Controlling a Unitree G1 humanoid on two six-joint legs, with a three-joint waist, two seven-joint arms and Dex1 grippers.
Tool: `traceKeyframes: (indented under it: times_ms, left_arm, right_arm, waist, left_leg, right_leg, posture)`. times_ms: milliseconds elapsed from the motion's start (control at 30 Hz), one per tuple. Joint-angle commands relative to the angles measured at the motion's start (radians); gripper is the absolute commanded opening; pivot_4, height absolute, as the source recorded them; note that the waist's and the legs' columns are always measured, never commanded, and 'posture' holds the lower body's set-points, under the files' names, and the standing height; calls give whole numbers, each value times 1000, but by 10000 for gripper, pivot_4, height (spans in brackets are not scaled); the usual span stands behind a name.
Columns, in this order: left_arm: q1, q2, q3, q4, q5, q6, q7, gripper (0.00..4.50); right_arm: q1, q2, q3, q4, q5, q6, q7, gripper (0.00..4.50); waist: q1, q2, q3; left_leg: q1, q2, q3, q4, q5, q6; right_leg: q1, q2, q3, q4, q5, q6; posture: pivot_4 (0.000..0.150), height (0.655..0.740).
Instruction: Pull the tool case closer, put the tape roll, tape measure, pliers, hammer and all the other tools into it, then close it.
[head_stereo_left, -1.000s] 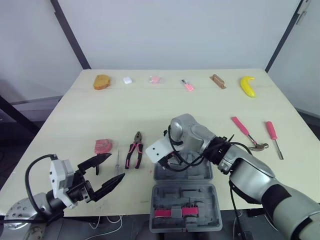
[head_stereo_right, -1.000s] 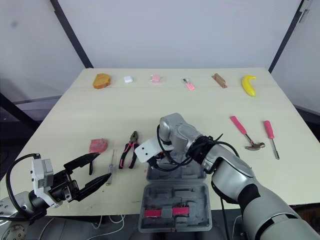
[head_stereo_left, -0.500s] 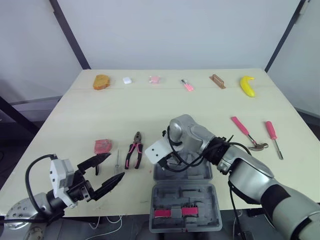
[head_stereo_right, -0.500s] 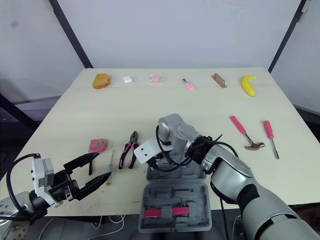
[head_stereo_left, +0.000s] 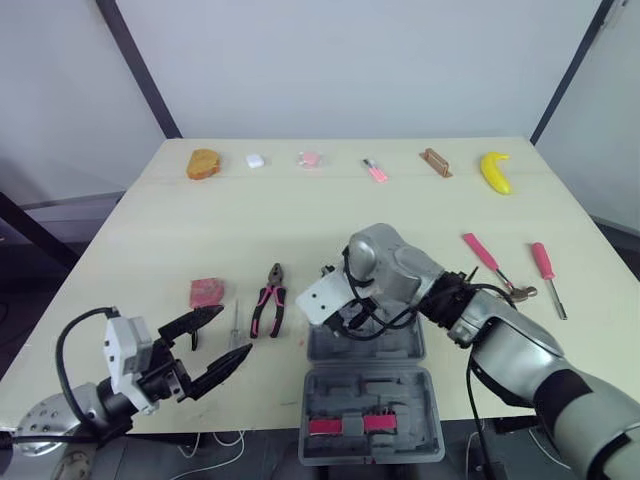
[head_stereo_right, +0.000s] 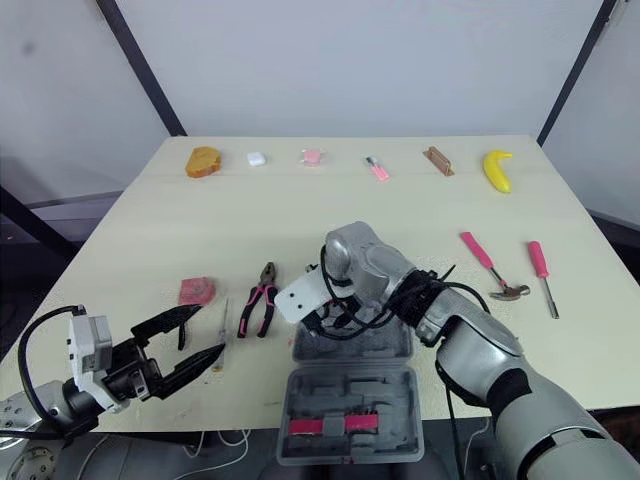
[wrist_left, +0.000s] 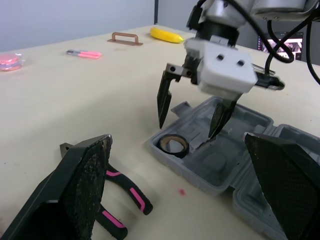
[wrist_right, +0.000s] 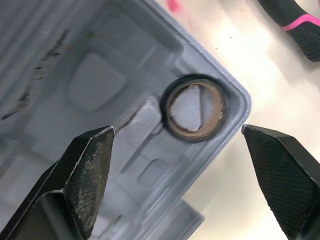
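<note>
The grey tool case (head_stereo_left: 372, 384) lies open at the table's near edge. A dark tape roll (wrist_right: 192, 114) rests flat in the case's far left corner pocket (wrist_left: 172, 145). My right gripper (wrist_left: 187, 130) hangs just above the roll, fingers spread and holding nothing. My left gripper (head_stereo_left: 222, 340) hovers open near the front left edge, beside a thin screwdriver (head_stereo_left: 235, 325). The pink-handled pliers (head_stereo_left: 268, 298) and a red tape measure (head_stereo_left: 206, 292) lie left of the case. A pink hammer (head_stereo_left: 492, 265) and pink screwdriver (head_stereo_left: 547, 275) lie to the right.
Along the far edge sit an orange item (head_stereo_left: 203, 163), a white piece (head_stereo_left: 255, 159), a pink roll (head_stereo_left: 309, 158), a small pink tool (head_stereo_left: 375, 171), a brown handle (head_stereo_left: 435, 161) and a banana (head_stereo_left: 495, 171). The case's near half holds pink bits (head_stereo_left: 345, 425).
My right gripper has opened and left the tape roll in the case's corner pocket, and its wrist has shifted slightly right. The left arm has stayed put.
</note>
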Motion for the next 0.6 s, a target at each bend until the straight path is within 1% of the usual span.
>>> traceKeyframes:
  times_ms: [33, 133, 200, 300, 333, 400, 433, 467, 500, 533, 600]
  left_arm:
    - [3, 7, -2, -40, -2, -8, -3, 45000]
    - [-8, 18, -7, -35, 0, -10, -8, 45000]
    - [-20, 31, -15, -25, 6, -9, -19, 45000]
    - [-47, 40, -26, -9, 3, -2, -21, 45000]
    - [-55, 43, -29, -3, 4, 0, -24, 45000]
    - [-77, 50, -36, 15, 7, 2, -34, 45000]
    - [-87, 55, -38, 24, 8, 2, -39, 45000]
    - [-95, 59, -41, 33, 9, 0, -44, 45000]
    - [-99, 62, -44, 37, 9, 0, -47, 45000]
    - [-103, 65, -46, 41, 10, 0, -51, 45000]
    - [-112, 71, -48, 49, 10, -1, -58, 45000]
  right_arm:
    - [7, 29, -115, -97, 94, 105, -1, 43958]
    - [65, 66, -243, -136, 208, 198, -64, 43958]
    - [141, 78, -349, -184, 281, 257, -140, 43958]
    - [237, 66, -414, -260, 348, 317, -188, 43958]
    - [263, 68, -425, -278, 367, 331, -206, 41720]
    - [322, 72, -441, -302, 396, 330, -248, 34931]
    - [344, 67, -433, -310, 400, 324, -258, 29725]
    - [361, 63, -424, -316, 403, 323, -268, 25459]
    - [371, 58, -417, -321, 406, 325, -275, 19928]
    - [380, 58, -416, -323, 409, 325, -291, 15740]
    - [394, 61, -421, -321, 422, 322, -320, 5124]
  waist:
    - [0, 0, 0]
    - [-1, 0, 0]
    - [2, -1, -1]
    - [9, -1, 0]
    - [10, -2, -1]
    - [6, -2, -1]
    - [4, -2, -1]
    - [2, -2, 0]
    - [-1, -2, 0]
    - [-4, -2, 0]
    - [-6, -2, 0]
  left_leg:
    - [0, 0, 0, 0, 0, 0]
    - [0, 0, 0, 0, 0, 0]
    - [0, 0, -1, 0, 0, 0]
    - [-1, -1, -1, 0, 0, 0]
    - [-1, -1, -1, 0, 0, 0]
    - [-1, -2, 0, 0, 0, 0]
    - [-1, -2, -1, 0, 0, 0]
    - [0, -1, -1, 0, 0, 0]
    - [0, -1, -1, -1, 0, 0]
    - [0, -1, -1, -1, 0, 0]
    - [0, 0, -1, -1, 0, 0]
  right_leg:
    - [0, 0, 0, 0, 0, 0]
    - [0, 0, 0, 0, 0, 0]
    - [0, 0, -1, 0, 0, -1]
    - [0, -2, -1, 0, 0, -1]
    - [1, -2, -1, 0, 0, 0]
    - [1, -2, -1, -1, 0, 0]
    - [1, -2, -1, 0, 0, 0]
    - [1, -1, -1, 0, 0, 0]
    - [0, 0, -1, 0, 0, 0]
    - [0, 0, -1, 0, 0, 0]
    - [0, 2, 0, 0, 0, -1]
  posture:
    - [1500, 7400]
    - [1500, 7400]
    - [1500, 7400]
    - [1500, 7400]
    - [1500, 7400]
    - [1500, 7400]
    - [1500, 7400]
    - [1500, 7400]
    - [1500, 7400]
    - [1500, 7400]
    - [1500, 7400]
